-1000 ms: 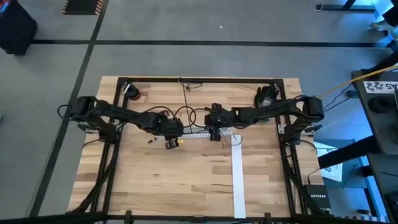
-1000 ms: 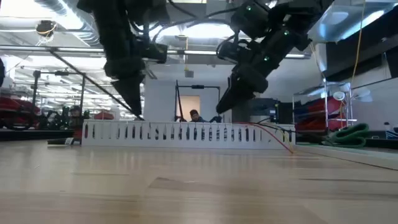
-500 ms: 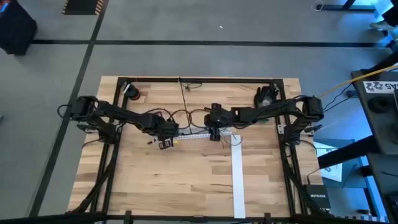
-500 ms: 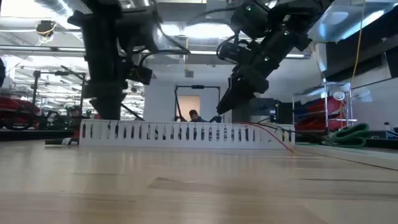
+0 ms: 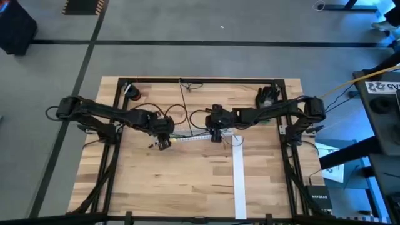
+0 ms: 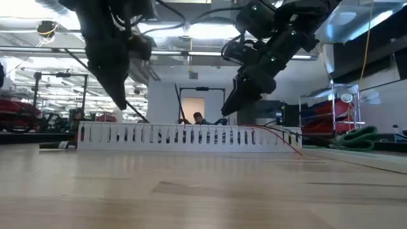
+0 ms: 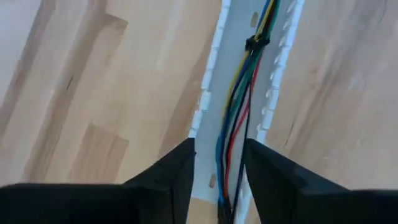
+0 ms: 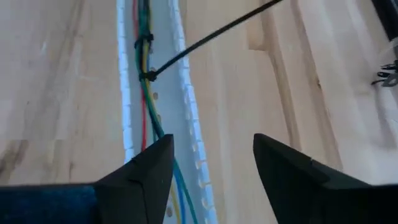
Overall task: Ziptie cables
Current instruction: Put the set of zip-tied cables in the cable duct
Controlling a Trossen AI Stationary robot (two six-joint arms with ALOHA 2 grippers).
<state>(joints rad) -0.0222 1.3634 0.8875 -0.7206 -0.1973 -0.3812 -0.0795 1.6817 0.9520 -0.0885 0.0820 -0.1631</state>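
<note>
A white slotted duct (image 5: 190,136) lies across the middle of the table, and the cables (image 7: 233,124) run along inside it, green, yellow, blue, red and dark. Black zip ties bind them (image 7: 255,42) (image 8: 148,75); one tie's long tail (image 8: 217,31) sticks out sideways. My left gripper (image 5: 164,144) is at the duct's left end, open, slanting down, with its fingers (image 7: 180,174) above the cables, on either side. My right gripper (image 5: 215,135) hangs open above the duct's right part (image 8: 186,99), clear of it. My left gripper has the cables (image 7: 227,186) running below and between its two open fingers, which slant down toward the duct's left end but stop above its top edge. The gap is wider than the bunch.
A white L-shaped tape strip (image 5: 238,175) runs from the duct toward the near edge. A black bundle (image 5: 267,95) lies at the far right and a small red-orange item (image 5: 134,95) at the far left. A red wire (image 6: 286,143) trails off the duct's right end.
My left gripper has gone a little toward the table's left edge along the duct and has tipped to a different slant, while its arm has drawn back leftward. The duct's left end has slid slightly toward the left. My right gripper has kept still.
</note>
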